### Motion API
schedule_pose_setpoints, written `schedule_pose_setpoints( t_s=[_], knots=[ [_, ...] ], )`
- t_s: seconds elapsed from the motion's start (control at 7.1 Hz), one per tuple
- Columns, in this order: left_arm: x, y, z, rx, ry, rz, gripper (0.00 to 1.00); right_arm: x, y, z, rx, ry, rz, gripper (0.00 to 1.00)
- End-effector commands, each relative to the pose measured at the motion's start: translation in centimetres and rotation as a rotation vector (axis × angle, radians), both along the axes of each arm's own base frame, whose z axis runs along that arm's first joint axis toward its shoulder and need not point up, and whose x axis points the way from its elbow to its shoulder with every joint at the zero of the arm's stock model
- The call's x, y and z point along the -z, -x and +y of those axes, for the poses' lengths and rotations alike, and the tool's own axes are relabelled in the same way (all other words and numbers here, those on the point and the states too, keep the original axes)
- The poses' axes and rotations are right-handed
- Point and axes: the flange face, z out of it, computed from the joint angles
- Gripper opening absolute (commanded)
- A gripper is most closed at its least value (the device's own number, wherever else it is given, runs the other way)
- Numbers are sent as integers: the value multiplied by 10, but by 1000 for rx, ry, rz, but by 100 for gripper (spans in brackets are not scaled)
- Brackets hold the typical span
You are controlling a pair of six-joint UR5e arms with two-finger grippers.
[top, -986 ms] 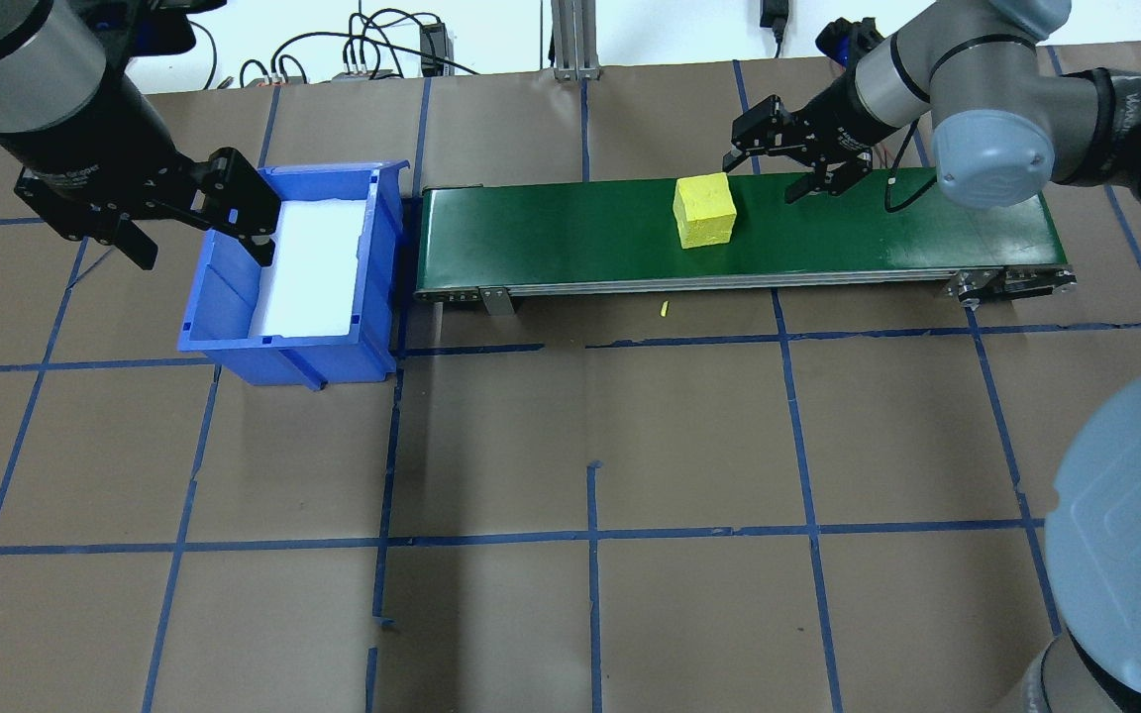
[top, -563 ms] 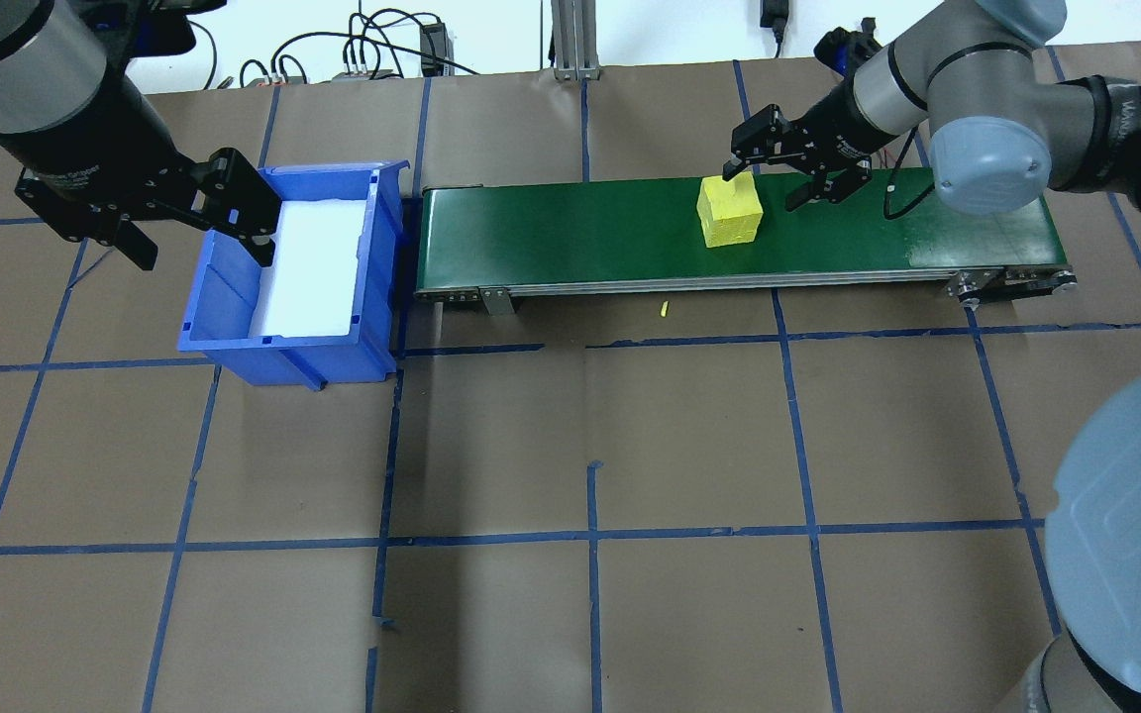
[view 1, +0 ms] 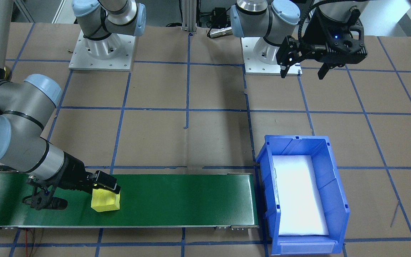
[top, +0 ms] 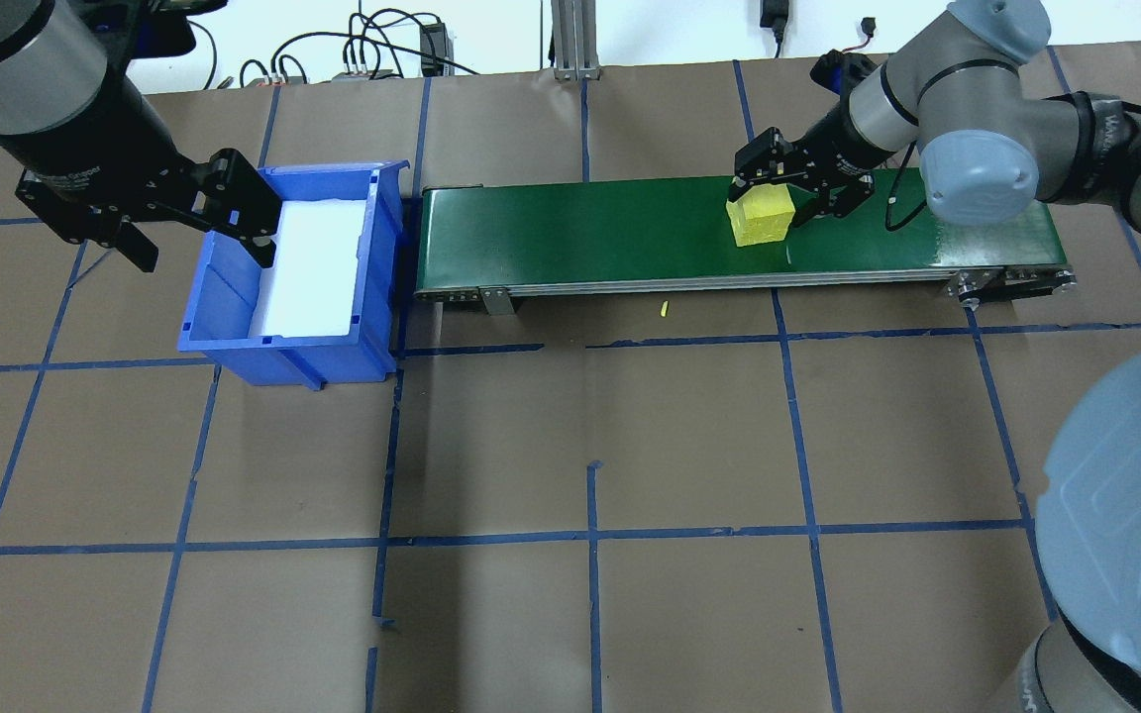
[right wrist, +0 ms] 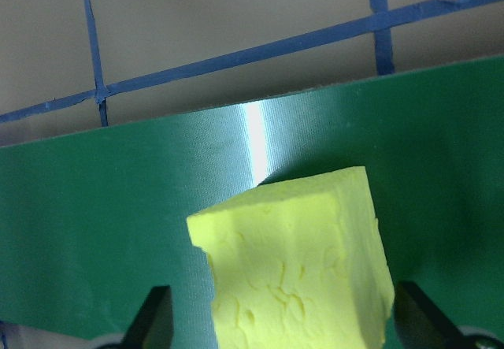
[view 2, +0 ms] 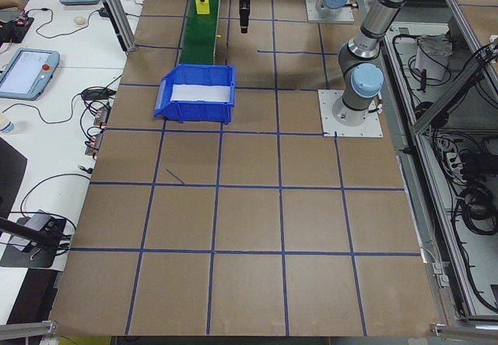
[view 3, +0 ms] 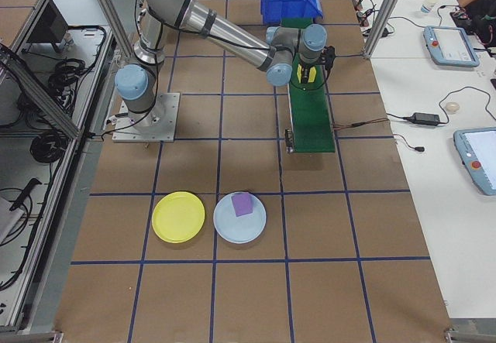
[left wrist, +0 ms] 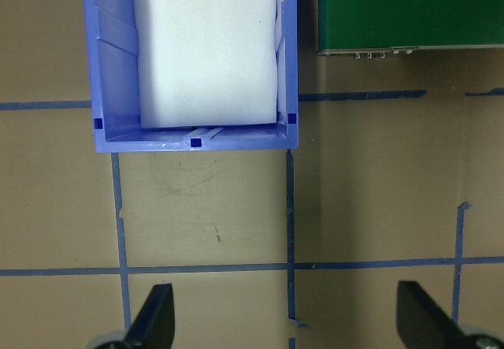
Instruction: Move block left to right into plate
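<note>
Grasping is the step in hand: the right gripper straddles the yellow block on the green conveyor, fingers spread, not yet clenched. Next they must close squarely, then lift. The left gripper hangs released by the blue bin. Brown paper with blue tape lines covers the surface.

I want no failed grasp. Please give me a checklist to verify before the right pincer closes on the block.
1. Block between the right pincer fingers: ok.
2. Right pincer open: ok.
3. Block resting on the belt, not at its edge: ok.
4. Fingers low enough on the block's sides: cannot tell.
5. Left pincer open, away from the belt: ok.
6. Yellow plate free: ok; the blue plate holds a purple block.
</note>
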Motion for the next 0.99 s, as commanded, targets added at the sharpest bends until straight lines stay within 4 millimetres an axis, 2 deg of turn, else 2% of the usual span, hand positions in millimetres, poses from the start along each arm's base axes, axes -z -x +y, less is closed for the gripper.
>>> schedule_pose_setpoints(
  t_s=[0.0,0.14,0.28,0.42,0.56,0.7,0.85],
  knots=[
    [0,1,0,1,0,-1,100,35,12,-6,-54,-15,117,77],
    [0,1,0,4,-2,-1,100,26,19,-13,-93,45,182,49],
    [0,0,0,6,0,-1,100,-4,30,-17,-213,125,278,36],
    [0,0,0,6,-2,-1,100,-37,53,-7,-369,180,433,35],
    [0,0,0,7,-2,-1,100,-66,100,16,-468,148,556,34],
    [0,0,0,7,-2,-1,100,-81,166,47,-512,107,574,34],
    [0,1,0,9,-2,-1,100,-78,247,91,-516,40,545,34]
  ],
)
